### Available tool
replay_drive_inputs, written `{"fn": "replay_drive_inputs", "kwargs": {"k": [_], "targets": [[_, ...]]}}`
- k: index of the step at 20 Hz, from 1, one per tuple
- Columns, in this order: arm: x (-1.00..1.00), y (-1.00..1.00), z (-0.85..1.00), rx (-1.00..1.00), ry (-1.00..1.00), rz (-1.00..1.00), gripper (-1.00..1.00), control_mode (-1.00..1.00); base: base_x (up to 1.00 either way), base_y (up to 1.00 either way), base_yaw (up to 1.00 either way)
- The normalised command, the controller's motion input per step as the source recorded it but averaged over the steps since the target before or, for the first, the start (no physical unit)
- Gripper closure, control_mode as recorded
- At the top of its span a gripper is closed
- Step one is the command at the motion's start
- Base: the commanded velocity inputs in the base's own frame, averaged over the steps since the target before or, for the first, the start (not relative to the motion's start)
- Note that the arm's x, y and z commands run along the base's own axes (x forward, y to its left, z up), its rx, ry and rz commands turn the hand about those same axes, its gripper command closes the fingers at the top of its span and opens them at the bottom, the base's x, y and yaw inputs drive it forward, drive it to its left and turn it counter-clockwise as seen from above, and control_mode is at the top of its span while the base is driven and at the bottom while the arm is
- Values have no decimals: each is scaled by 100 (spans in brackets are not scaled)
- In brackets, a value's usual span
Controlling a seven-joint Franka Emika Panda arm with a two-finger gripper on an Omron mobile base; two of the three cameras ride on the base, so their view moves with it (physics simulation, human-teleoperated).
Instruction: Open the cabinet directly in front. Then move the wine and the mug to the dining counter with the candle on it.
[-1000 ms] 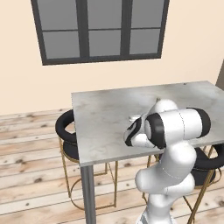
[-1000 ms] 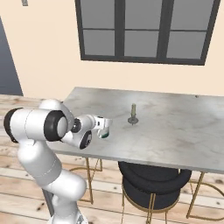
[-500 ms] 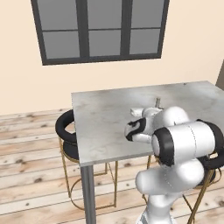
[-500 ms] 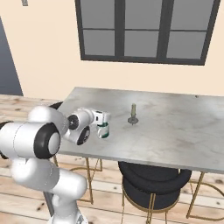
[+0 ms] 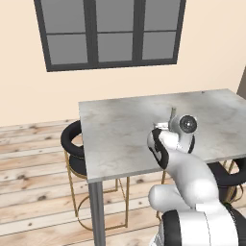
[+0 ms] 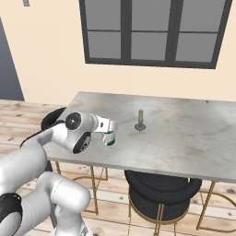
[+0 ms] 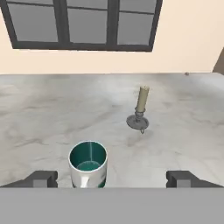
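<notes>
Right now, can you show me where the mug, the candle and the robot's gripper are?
mug (image 7: 88,165): hand view, on its white side.
candle (image 7: 142,99): hand view, on the pale stick.
gripper (image 7: 111,179): hand view, midway between its open fingertips.

mug (image 7: 88,164) and candle (image 7: 141,110) stand apart on the dining counter (image 7: 39,113).

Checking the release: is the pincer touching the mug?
Apart. In the hand view the fingertips stand wide, with bare marble between each and the mug.
</notes>
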Motion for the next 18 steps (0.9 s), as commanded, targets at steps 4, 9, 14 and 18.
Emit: {"fn": "replay_drive_inputs", "kwargs": {"k": [4,9,14,18], "targets": [[-71,0,100,0,68,0,-100,-100,0,0,0],[-62,1,81,0,28,2,-100,-100,0,0,0],[-94,15,-8,1,-12,13,-100,-100,0,0,0],[-100,30,-37,0,-25,15,-100,-100,0,0,0]]}}
